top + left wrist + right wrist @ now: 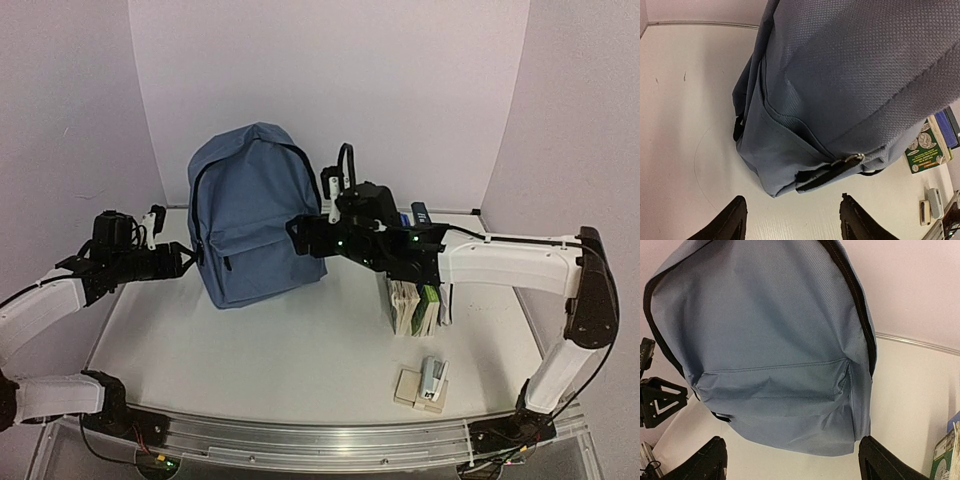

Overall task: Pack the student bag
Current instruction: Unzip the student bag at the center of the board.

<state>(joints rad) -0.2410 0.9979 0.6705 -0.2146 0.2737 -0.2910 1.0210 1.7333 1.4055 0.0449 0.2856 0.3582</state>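
White tabletop (300, 340) carries the student bag (245, 215); left pincer (792, 202) and right pincer (790, 442) both gape empty before it.

student bag (775, 355) front-on, end effector (795, 461) spread wide

left pincer (792, 202) and right pincer (790, 442) agape

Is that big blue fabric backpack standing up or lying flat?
Standing up: the slate-blue fabric backpack rests on its base on the white table, with its rounded top pointing up.
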